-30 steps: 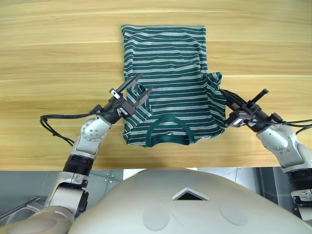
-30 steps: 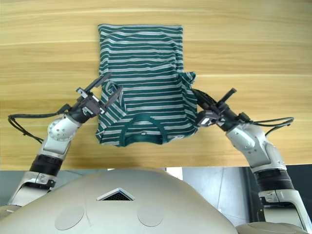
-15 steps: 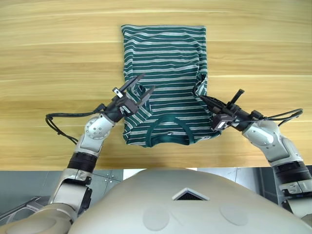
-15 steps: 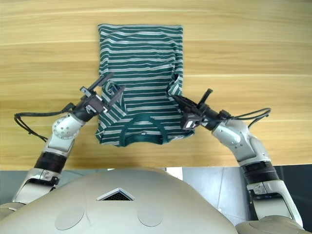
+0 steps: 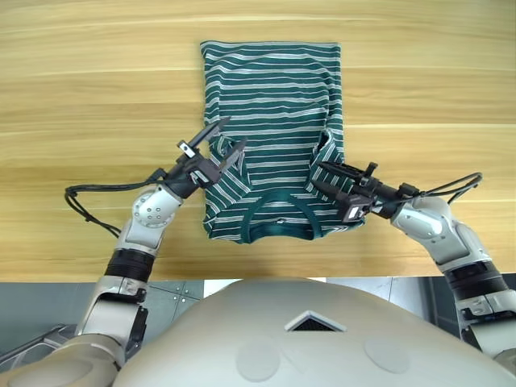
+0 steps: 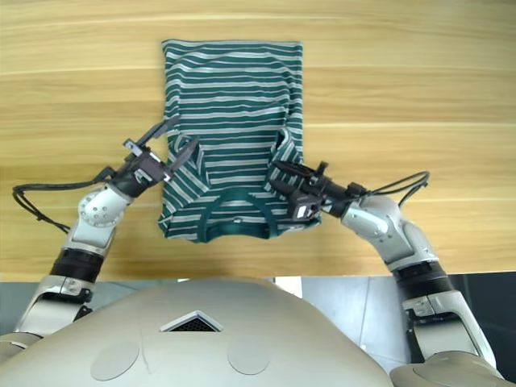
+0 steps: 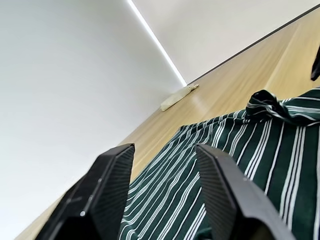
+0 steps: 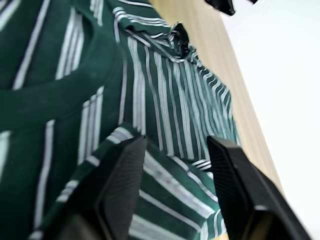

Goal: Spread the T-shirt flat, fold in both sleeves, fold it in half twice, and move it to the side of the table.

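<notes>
Plainly, the T-shirt (image 5: 274, 105) is laid lengthwise at the middle of the table (image 5: 81, 81), with its collar toward the near edge, its hem toward the far edge, and both sleeves turned inward. The left gripper (image 5: 234, 133) is held with fingers spread above the shirt's left side, just over the left sleeve (image 5: 219, 153). The right gripper (image 5: 317, 175), also spread, is set low over the right shoulder beside the collar. Nothing is pinched by either.

The right sleeve (image 5: 329, 143) is seen ruffled and standing up rather than pressed flat, so its fold could be sprung open if the cloth is brushed or dragged by the right gripper. Should several layers be caught at once, the whole shoulder may be lifted and the straight side edge lost. The collar end lies close to the near edge, so it could be drawn over by a pull that way.

Whether the right fingers touch the cloth cannot be told, and the left sleeve's crease is partly hidden beneath the left gripper.
</notes>
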### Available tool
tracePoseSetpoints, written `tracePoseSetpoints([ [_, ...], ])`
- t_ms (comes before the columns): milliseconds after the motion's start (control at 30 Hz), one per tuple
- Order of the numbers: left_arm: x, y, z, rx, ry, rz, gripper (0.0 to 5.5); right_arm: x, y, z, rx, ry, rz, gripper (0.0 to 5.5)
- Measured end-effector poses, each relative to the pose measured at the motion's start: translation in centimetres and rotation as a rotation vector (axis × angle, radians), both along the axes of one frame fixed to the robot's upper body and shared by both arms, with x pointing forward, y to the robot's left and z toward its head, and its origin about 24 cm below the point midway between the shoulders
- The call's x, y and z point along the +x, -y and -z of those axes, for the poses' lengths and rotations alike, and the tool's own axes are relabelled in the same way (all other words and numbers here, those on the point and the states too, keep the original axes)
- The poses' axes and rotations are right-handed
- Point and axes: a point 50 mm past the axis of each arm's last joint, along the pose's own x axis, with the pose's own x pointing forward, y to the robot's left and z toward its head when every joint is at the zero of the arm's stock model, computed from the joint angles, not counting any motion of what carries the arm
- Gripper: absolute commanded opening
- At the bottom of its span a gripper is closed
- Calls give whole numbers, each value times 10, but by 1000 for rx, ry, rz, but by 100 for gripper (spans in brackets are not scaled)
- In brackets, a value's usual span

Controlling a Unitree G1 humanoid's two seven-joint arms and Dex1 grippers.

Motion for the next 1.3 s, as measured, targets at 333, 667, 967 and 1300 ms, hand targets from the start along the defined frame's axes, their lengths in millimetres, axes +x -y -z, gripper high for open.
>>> tracePoseSetpoints([
  [333, -25, -113, -15, 514, -31, -272, 229, 14, 80, -85, 166, 297, 317, 231],
  [667, -101, -47, 6, 548, -372, 271, 229, -23, 78, -8, -237, -77, 185, 231],
  [967, -98, -34, 10, 521, -390, 357, 229, -17, 74, -7, -236, -68, 165, 231],
  [1300, -91, -34, 15, 512, -370, 393, 128, -17, 74, -8, -230, -64, 172, 232],
])
